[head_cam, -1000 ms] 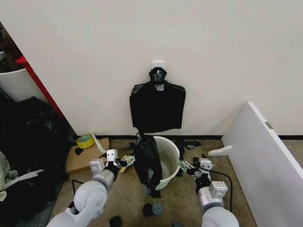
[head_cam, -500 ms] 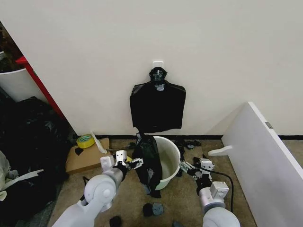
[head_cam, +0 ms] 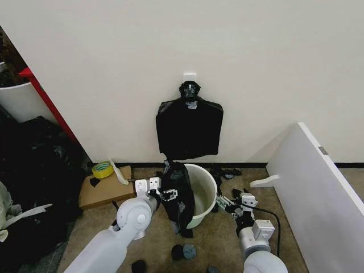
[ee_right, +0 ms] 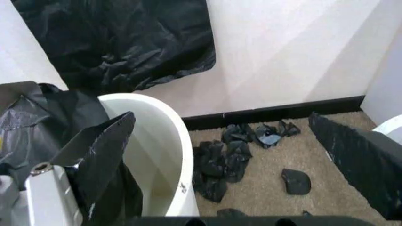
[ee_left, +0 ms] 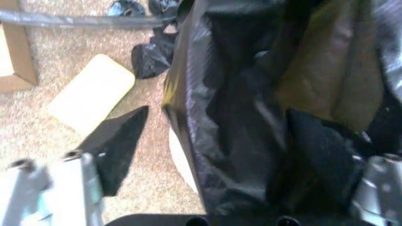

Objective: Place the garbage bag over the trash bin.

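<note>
Beige carpet by the wall: we see the garbage bag (head_cam: 177, 196) draped over only the trash bin's left rim, unspread. Left gripper (head_cam: 165, 193) fingers spread at the bag; right gripper (head_cam: 227, 203) fingers apart beside the bin.

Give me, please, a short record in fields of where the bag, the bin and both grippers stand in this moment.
garbage bag: draped over the left side of the bin's rim, hanging down to the floor
trash bin: upright on the carpet near the wall, its right side uncovered
left gripper: open, against the bag at the bin's left side
right gripper: open, beside the bin's right side, holding nothing
bundle on wall: hangs above the bin
</note>
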Motion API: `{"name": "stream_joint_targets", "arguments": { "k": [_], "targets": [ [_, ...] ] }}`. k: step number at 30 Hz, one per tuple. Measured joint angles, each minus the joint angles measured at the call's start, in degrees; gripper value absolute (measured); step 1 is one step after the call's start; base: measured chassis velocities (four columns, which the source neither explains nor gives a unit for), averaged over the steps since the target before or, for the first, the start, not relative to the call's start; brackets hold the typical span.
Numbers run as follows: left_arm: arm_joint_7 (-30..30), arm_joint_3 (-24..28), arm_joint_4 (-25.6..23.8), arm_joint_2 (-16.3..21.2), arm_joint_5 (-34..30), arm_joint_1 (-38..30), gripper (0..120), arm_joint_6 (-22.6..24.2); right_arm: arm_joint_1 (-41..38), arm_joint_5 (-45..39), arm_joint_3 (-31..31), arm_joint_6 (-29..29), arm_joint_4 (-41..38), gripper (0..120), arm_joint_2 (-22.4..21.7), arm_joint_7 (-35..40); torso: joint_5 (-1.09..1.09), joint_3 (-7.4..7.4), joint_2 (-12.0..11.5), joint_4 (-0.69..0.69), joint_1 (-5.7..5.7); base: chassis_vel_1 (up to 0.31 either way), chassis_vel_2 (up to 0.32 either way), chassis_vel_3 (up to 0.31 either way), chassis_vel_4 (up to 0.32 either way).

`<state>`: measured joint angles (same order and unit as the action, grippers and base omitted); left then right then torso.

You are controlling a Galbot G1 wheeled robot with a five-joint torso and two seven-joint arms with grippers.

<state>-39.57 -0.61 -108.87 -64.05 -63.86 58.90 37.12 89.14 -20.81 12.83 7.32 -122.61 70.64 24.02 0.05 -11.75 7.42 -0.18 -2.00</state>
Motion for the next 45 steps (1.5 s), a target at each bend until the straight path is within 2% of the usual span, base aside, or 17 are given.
{"name": "stream_joint_targets", "arguments": {
  "k": [1, 15, 19, 23, 27, 31, 37, 45],
  "targets": [
    [0.0, 0.0, 0.0, 0.0, 0.0, 0.0, 85, 0.0, 0.0, 0.0, 0.0, 0.0, 0.0, 100, 0.0, 0.0, 0.0, 0.0, 0.0, 0.0, 0.0, 0.0, 0.0, 0.0, 0.0],
    [-1.4, 0.4, 2.1, -1.8, -1.8, -1.2, 28, -0.7, -0.7, -0.6, -0.3, 0.1, 0.1, 100, -0.1, 0.1, 0.0, 0.0, 0.0, 0.0, 0.0, 0.0, 0.0, 0.0, 0.0],
    [-1.6, 0.2, 2.1, -1.8, -2.0, -1.2, 19, -0.7, -0.5, -0.6, -0.3, 0.1, -0.1, 100, 0.0, 0.1, 0.0, 0.0, 0.0, 0.0, 0.0, 0.0, 0.0, 0.0, 0.0],
    [-1.7, -0.2, 2.3, -1.9, -2.4, -0.9, 1, -0.9, -0.1, -0.7, -0.2, 0.1, -0.3, 100, 0.0, 0.1, 0.0, 0.0, 0.0, -0.01, 0.0, 0.0, 0.0, 0.0, 0.0],
    [-1.4, -0.7, 2.3, -2.0, -2.5, -0.4, 1, -1.6, 0.2, -0.4, -0.3, 0.0, -0.3, 100, 0.1, 0.1, -0.01, 0.0, 0.0, -0.01, 0.0, 0.0, 0.0, 0.0, 0.0],
    [2.0, -1.2, 1.7, -1.9, -0.7, 0.7, 1, -5.1, 0.6, 1.3, -0.4, -0.7, -1.1, 100, 0.2, 0.1, -0.01, 0.0, 0.0, -0.01, 0.0, 0.0, 0.0, 0.0, 0.0],
    [9.7, -1.8, -1.9, -0.3, 9.0, 3.4, 1, -13.4, 1.4, 3.6, -1.5, -1.9, -7.8, 100, -0.7, -4.1, -0.01, 0.01, 0.0, 0.0, 0.0, 0.0, 0.0, 0.0, 0.0],
    [14.1, -1.8, -6.4, 1.6, 15.1, 5.5, 1, -17.1, -0.1, 0.6, -4.1, -0.8, -12.3, 100, -2.9, -12.1, -0.01, 0.01, 0.0, -0.01, 0.0, 0.0, 0.0, 0.0, 0.0]
  ]
}}
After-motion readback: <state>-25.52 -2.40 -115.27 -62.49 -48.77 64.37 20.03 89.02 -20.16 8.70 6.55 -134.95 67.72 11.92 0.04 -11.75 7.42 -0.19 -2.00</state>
